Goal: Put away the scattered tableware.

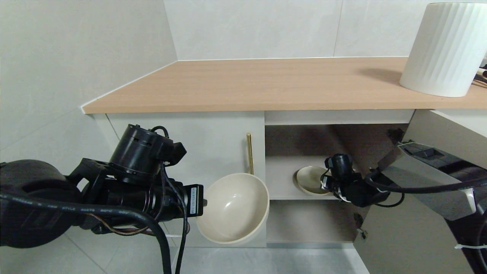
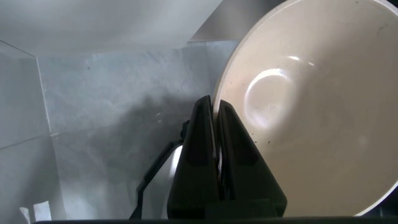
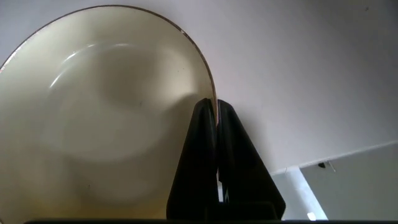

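A large cream bowl hangs tilted on its side in front of the shut cabinet door, held by its rim in my left gripper. In the left wrist view the fingers pinch the bowl's rim. Inside the open cabinet, my right gripper is shut on the rim of a small cream dish just over the middle shelf. The right wrist view has the dish filling the space to the left of the closed fingers.
The wooden countertop carries a white ribbed container at the right. A gold handle runs down the shut left door. The right cabinet door stands swung open beside my right arm. Grey floor tiles lie below.
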Controlling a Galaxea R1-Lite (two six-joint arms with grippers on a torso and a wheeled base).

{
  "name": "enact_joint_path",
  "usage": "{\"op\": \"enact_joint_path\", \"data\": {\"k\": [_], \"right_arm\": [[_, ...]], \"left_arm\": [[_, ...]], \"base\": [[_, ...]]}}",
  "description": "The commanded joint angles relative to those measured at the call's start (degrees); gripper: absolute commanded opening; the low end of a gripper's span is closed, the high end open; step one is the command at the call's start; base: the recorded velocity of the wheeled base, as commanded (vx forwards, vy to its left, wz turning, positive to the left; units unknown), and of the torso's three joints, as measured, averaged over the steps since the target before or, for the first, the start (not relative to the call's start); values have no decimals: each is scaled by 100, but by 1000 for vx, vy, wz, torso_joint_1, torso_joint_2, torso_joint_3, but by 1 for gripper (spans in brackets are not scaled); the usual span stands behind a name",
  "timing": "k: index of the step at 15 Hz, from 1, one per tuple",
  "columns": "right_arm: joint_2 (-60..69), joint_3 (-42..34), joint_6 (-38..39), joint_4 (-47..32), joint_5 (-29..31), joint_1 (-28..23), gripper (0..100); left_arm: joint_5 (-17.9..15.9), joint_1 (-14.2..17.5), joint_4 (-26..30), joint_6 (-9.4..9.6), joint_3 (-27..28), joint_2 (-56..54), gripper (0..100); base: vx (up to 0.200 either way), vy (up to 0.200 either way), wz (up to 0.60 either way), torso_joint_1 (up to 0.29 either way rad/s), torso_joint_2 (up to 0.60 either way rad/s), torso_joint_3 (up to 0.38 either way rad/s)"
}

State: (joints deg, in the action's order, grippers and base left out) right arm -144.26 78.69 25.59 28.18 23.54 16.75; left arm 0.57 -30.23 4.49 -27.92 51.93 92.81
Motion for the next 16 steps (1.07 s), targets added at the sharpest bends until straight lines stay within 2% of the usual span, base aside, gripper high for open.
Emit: {"op": "enact_joint_path", "data": {"k": [1,14,15,16], "right_arm": [[-58,94,-1,-6,1,-23,0],[-84,252,25,-6,19,-40,0],[-84,252,25,-6,28,-40,100],[-84,252,34,-6,28,-40,100]], "left_arm": [[4,0,0,-3,1,9,0],[4,-9,0,-3,1,9,0],[4,0,0,-3,1,1,0],[4,-9,0,-3,1,1,0]], "base": [[0,0,0,0,0,0],[0,0,0,0,0,0],[0,0,0,0,0,0],[0,0,0,0,0,0]]}}
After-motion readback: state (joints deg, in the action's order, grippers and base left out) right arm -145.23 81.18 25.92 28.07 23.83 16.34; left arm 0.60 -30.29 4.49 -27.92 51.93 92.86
